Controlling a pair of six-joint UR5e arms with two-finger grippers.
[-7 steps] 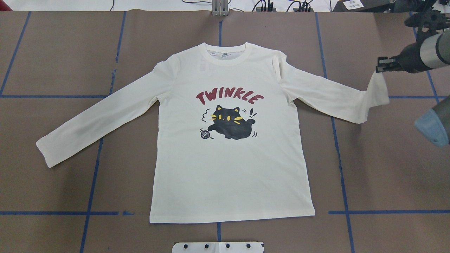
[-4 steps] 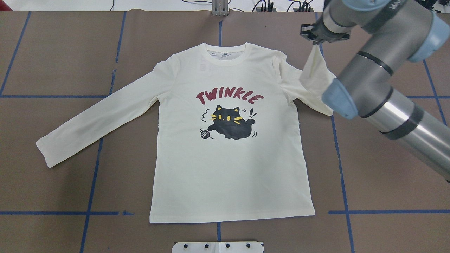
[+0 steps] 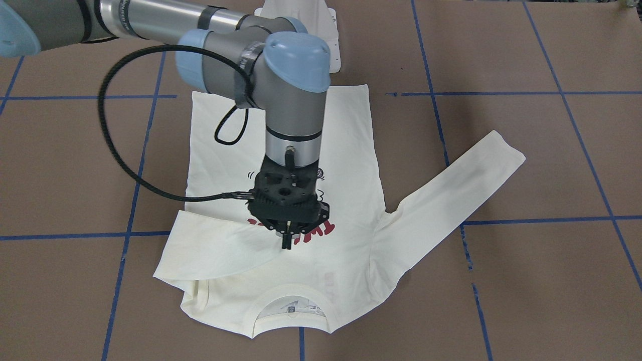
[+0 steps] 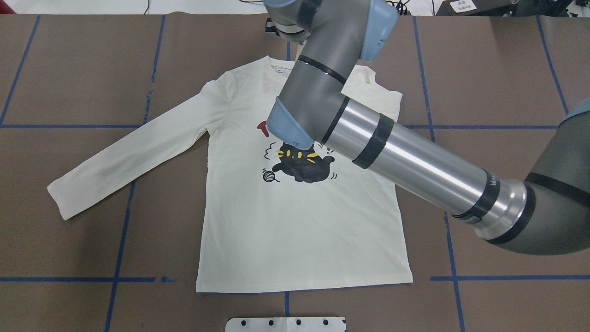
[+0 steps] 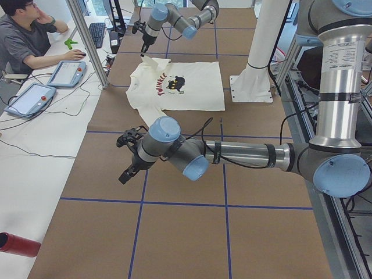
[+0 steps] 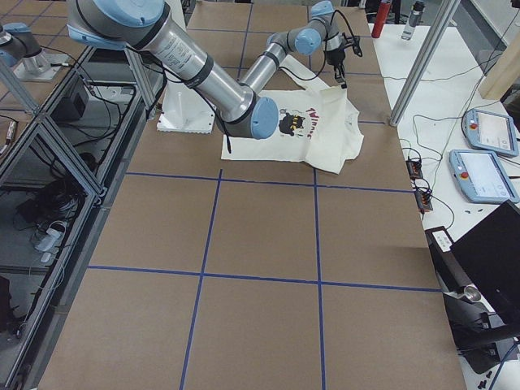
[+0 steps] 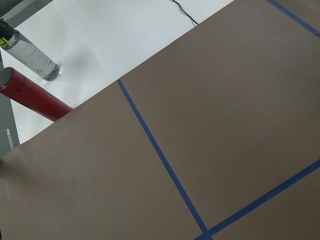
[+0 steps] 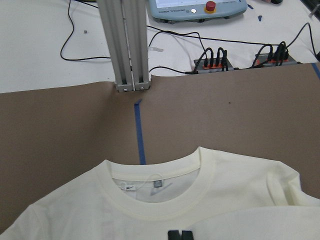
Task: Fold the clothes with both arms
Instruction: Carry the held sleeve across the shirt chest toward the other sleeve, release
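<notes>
**Progress: early stage, first fold under way.**

- The T-shirt [image 4: 295, 221] lies print-up and flat on the counter [image 4: 69, 69], with its collar on the far side from my base.
- My right arm [image 4: 405, 157] reaches across the T-shirt. My right pincer [image 3: 287, 243] stands over the red lettering. Its fingers appear pressed together on the cuff of the folded sleeve [image 3: 220, 245], which runs from the shoulder in across the chest.
- I judge that the cuff is not yet released.
- The flat sleeve [image 4: 133, 152] lies stretched out to the side, unfolded.
- My left pincer [image 5: 125, 173] hangs over bare counter, well apart from the T-shirt. It is spread.

**Outstanding, in my judgement:** release the cuff, fold the flat sleeve inward, then fold the body from hem to collar.
</notes>
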